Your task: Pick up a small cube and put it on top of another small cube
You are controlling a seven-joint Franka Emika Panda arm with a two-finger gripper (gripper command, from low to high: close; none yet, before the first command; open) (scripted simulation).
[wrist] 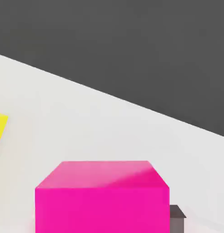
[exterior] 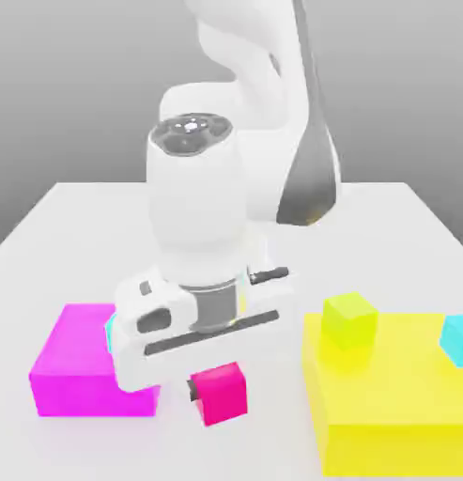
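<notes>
At the near middle of the white desk (exterior: 75, 202), the pincer (exterior: 216, 387) pinches the small cube (exterior: 220, 392), magenta, just off the desk. To the exterior view's left lies a large flat magenta block (exterior: 80, 362), with a cyan cube (exterior: 111, 329) showing behind the hand. To the right sits a large yellow block (exterior: 394, 404), apart from the held cube; on it stand a yellow-green cube (exterior: 349, 321) and, further right, another cyan cube (exterior: 457, 338). The backdrop is plain grey.
</notes>
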